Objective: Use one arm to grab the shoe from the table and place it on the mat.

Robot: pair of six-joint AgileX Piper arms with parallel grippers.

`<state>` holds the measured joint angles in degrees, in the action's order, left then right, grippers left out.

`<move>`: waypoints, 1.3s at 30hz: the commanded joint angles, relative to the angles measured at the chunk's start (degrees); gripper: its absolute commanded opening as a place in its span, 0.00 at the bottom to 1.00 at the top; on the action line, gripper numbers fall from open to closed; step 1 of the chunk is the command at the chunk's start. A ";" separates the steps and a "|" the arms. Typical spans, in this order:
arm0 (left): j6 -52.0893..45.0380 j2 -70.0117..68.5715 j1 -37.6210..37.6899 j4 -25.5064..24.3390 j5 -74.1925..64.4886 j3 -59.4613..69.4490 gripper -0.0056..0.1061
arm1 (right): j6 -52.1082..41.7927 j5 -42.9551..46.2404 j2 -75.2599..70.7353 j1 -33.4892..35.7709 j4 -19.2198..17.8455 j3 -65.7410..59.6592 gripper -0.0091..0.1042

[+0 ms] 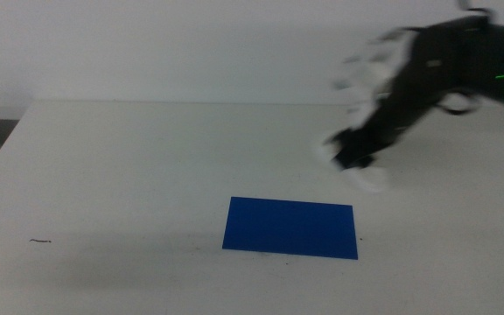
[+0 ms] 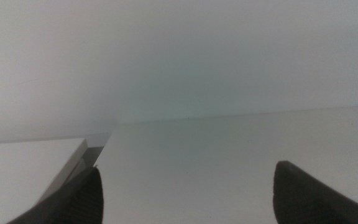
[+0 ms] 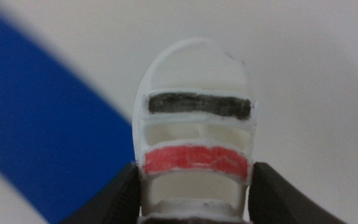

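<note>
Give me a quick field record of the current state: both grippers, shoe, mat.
right gripper: shut on the shoe, raised above the table, beyond the mat's right end
shoe: held between the fingers, off the table, not over the mat
mat: flat on the table, bare
left gripper: open, waiting at the table's near left edge

Overhead forward view, close wrist views, perhaps sharing mat [image 1: 290,227]
</note>
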<state>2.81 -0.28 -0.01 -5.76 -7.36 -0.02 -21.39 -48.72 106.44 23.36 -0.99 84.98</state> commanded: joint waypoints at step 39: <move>0.08 0.28 0.01 0.23 0.74 0.02 0.89 | -34.16 -1.29 13.56 11.02 8.94 5.24 0.64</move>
<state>2.81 -0.28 -0.01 -5.76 -7.36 -0.02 -55.95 -49.95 120.06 34.16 8.36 89.87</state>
